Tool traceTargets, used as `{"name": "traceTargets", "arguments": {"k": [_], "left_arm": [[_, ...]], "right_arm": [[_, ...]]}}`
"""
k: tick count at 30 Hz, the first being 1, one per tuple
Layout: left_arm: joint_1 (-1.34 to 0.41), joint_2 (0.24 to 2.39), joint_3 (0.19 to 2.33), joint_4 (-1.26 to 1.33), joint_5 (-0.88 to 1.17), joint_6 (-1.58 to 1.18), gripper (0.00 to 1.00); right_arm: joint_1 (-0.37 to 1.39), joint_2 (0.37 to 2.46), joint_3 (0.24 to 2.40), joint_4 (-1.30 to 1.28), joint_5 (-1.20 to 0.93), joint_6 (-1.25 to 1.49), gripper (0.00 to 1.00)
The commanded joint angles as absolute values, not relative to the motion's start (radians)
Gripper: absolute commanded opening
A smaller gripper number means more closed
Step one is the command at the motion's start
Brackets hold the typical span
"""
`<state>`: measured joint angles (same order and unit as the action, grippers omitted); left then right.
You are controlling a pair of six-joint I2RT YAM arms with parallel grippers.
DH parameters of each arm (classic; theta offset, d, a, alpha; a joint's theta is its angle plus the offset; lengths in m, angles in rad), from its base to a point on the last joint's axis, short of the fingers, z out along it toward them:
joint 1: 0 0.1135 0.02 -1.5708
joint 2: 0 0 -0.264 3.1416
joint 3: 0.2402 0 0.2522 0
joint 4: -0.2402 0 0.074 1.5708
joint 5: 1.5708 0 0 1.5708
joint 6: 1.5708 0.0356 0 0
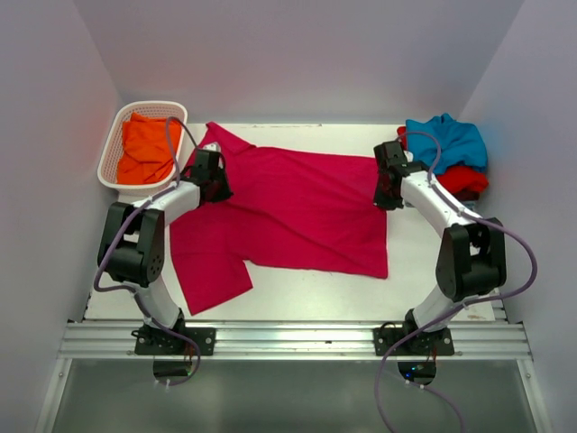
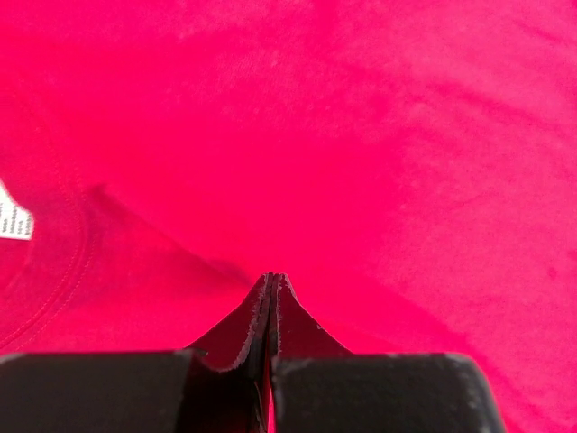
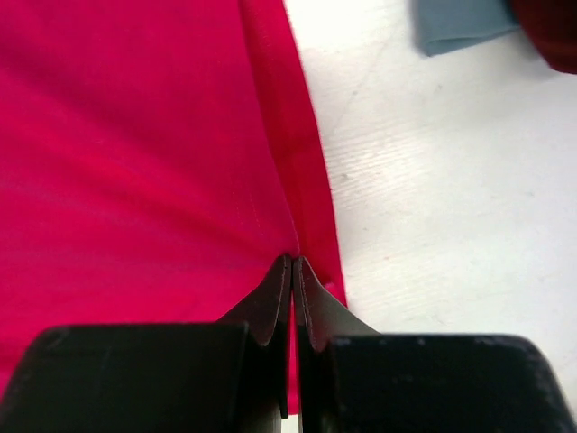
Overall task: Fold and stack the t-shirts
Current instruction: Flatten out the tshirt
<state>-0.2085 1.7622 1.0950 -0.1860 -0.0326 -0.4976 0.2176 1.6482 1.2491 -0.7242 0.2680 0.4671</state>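
Observation:
A crimson-pink t-shirt (image 1: pixel 297 212) lies spread across the middle of the table, one sleeve hanging toward the front left. My left gripper (image 1: pixel 213 183) rests on it near the collar. In the left wrist view that gripper (image 2: pixel 272 278) is shut, with a raised fold of the shirt (image 2: pixel 361 135) pinched at its tips and the white neck label (image 2: pixel 13 219) to its left. My right gripper (image 1: pixel 388 193) sits at the shirt's right edge. In the right wrist view this gripper (image 3: pixel 295 260) is shut on the hem (image 3: pixel 302 171), and cloth shows between its fingers.
A white lattice basket (image 1: pixel 110 149) at the back left holds an orange t-shirt (image 1: pixel 144 149). At the back right a teal-blue t-shirt (image 1: pixel 446 140) lies heaped on a red one (image 1: pixel 464 180). Bare white table (image 3: pixel 451 198) runs right of the hem.

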Motion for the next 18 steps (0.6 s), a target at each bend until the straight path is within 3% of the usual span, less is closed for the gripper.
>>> {"name": "traceTargets", "arguments": {"k": [1,18], "left_arm": [[-0.202,1.741,1.126,-0.209,-0.044,-0.502,0.0],[-0.201,1.747,1.124,-0.224,-0.055,-0.494,0.0]], "right_arm": [[0.219,1.66,1.29,-0.808,0.415,0.472,0.0],[0.219,1.907,1.41,-0.861,0.778,0.578,0.0]]}}
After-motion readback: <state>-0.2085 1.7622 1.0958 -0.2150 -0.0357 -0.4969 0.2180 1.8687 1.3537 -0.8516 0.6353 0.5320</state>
